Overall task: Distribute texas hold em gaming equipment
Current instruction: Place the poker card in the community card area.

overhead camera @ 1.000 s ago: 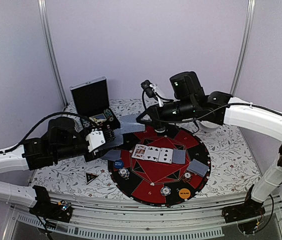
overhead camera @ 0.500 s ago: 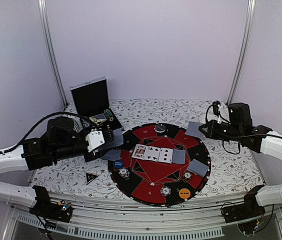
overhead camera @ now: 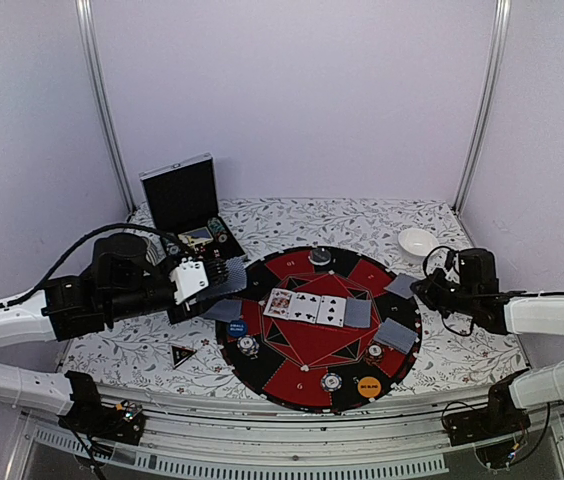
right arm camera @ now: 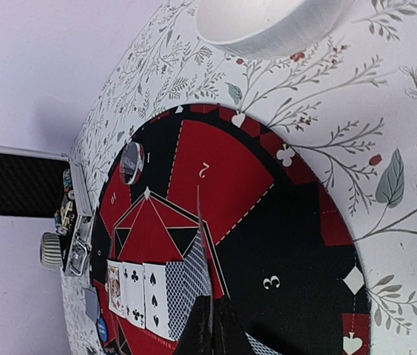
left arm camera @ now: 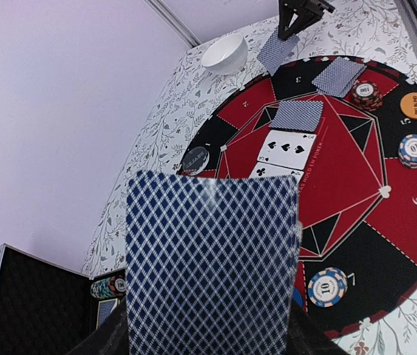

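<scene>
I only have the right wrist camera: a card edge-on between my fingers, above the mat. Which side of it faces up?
Observer: The card in the right gripper shows its blue back from above, at the right edge of the mat.
Operator: What is the left arm holding?
Observer: The left gripper holds blue-backed cards, backs toward its own camera, beside the mat's far-left edge.
Operator: Where is the triangle marker?
Observer: The black triangle marker lies on the tablecloth, left of the mat and apart from it.
</scene>
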You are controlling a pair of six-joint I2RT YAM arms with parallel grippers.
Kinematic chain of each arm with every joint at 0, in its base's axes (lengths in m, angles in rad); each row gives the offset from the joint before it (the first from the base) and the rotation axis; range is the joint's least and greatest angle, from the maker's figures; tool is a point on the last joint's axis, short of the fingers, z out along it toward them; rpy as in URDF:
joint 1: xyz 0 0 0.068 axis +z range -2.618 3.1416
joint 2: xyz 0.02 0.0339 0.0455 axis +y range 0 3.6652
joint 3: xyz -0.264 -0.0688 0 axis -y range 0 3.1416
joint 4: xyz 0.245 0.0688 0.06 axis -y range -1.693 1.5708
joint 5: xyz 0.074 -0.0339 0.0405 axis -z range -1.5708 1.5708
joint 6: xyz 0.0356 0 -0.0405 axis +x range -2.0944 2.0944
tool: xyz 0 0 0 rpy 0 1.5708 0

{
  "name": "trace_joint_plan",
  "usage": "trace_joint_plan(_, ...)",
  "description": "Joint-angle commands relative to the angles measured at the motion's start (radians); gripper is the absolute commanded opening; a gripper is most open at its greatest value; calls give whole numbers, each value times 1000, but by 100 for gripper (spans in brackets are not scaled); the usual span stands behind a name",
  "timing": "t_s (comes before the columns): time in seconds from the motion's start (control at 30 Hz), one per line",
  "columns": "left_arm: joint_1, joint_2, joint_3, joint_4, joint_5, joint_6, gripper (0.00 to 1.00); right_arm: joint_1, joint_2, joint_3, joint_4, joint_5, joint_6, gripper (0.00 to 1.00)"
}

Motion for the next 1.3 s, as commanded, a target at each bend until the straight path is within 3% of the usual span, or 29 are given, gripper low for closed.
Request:
trace_joint_plan(0.0,-10,-13,4,28,7,-3,54,24,19,-77,86,91,275,2)
trace_joint_plan(0.13,-9,-8,5,26,3,-3,54,89,-37,-131,52,198,502,3)
trace_joint_plan(0.23,-9,-13,5,28,9,-5,54,131,-41,-94,10,278,548,3)
trace_joint_plan(0.6,-10,-22,5,28,9,-4,54,213,95,-11,-25,343,701,6)
trace_joint_plan(1.27,-11,-37,4,27,13,-6,54,310,203,50,8,362,741,13)
